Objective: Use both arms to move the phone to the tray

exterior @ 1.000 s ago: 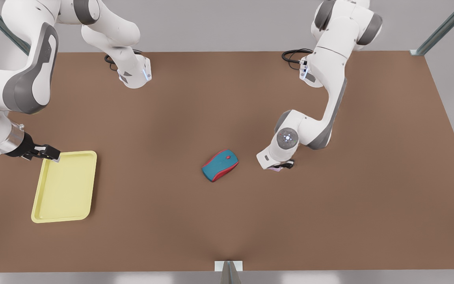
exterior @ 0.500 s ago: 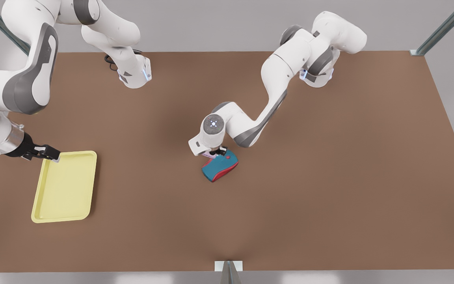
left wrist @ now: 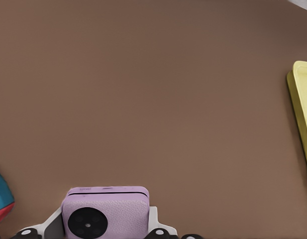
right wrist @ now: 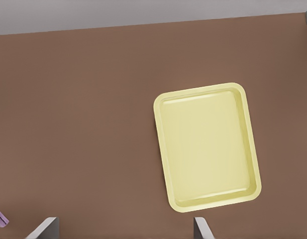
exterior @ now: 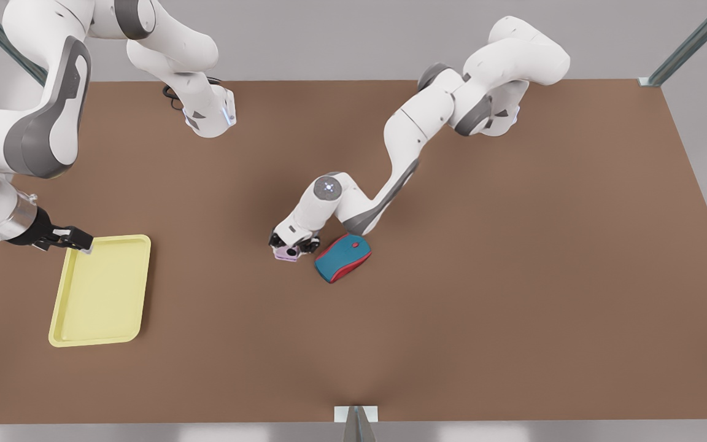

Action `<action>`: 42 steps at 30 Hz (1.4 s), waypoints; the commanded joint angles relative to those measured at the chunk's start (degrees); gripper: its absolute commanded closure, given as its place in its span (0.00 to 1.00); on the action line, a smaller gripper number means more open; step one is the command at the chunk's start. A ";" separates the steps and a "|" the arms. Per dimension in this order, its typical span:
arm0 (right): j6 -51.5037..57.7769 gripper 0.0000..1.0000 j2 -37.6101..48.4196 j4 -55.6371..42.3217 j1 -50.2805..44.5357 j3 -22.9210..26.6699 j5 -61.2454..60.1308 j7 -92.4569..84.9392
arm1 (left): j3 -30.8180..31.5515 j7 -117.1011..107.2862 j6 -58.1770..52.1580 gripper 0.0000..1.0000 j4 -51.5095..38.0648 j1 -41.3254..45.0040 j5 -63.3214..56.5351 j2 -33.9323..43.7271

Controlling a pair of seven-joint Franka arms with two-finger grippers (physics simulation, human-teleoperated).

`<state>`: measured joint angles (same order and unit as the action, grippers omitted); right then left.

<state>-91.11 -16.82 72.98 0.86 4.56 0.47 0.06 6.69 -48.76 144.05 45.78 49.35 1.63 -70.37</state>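
Note:
The pale pink phone (exterior: 286, 253) is held in my left gripper (exterior: 293, 248), which is shut on it, just to the front view's left of the mouse. In the left wrist view the phone (left wrist: 106, 213) sits between the fingers with one black lens facing the camera. The pale yellow tray (exterior: 100, 288) lies on the table at the front view's left. My right gripper (exterior: 72, 238) hovers at the tray's far corner, its fingers (right wrist: 44, 228) spread open with nothing between them. The right wrist view looks down on the tray (right wrist: 207, 147).
A teal-and-red computer mouse (exterior: 342, 256) lies mid-table, right beside the held phone, and its edge shows as the mouse (left wrist: 1, 204) in the left wrist view. Bare brown table (exterior: 206, 294) stretches between the phone and the tray.
The left arm carried the phone from the front view's right, over the mouse, to the mouse's left side. The right arm has stayed still by the tray.

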 commanded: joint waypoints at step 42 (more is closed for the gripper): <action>-31.59 0.00 -2.16 29.33 -15.10 -13.52 0.67 33.16 | -3.88 48.67 -61.17 0.00 31.48 -43.11 -5.67 58.07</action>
<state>-115.22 -18.62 101.88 -14.24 -8.96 0.88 20.51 2.80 -13.10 83.23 77.28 6.24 -4.08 -12.31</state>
